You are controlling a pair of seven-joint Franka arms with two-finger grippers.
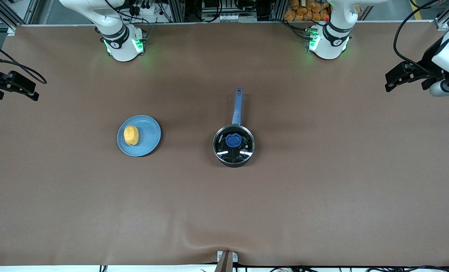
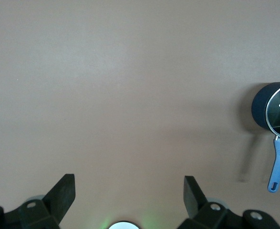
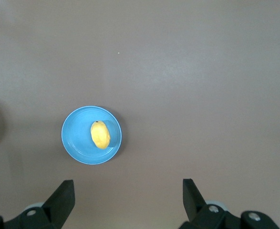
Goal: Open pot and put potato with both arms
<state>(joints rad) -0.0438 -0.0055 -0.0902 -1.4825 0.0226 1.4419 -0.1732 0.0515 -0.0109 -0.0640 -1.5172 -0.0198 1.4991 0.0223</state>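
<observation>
Lidded pot [image 1: 234,146], no readable writing; potato [image 1: 131,135] on plate [image 1: 149,136] beside it. Left hand [image 2: 129,191], right hand [image 3: 128,195]: fingers apart, empty.

potato [image 3: 100,134] on blue plate [image 3: 75,143], right tool [image 3: 128,198] wide apart above table [image 3: 202,71]

One pot [image 1: 234,145] with one glass lid [image 1: 234,143] on it, one potato [image 1: 131,135], one blue plate [image 1: 149,132]. Two arms, so two grippers: left gripper [image 1: 390,81], right gripper [image 1: 28,92]. Orange lumps [image 1: 304,10] past the table edge, perhaps a dozen.
</observation>
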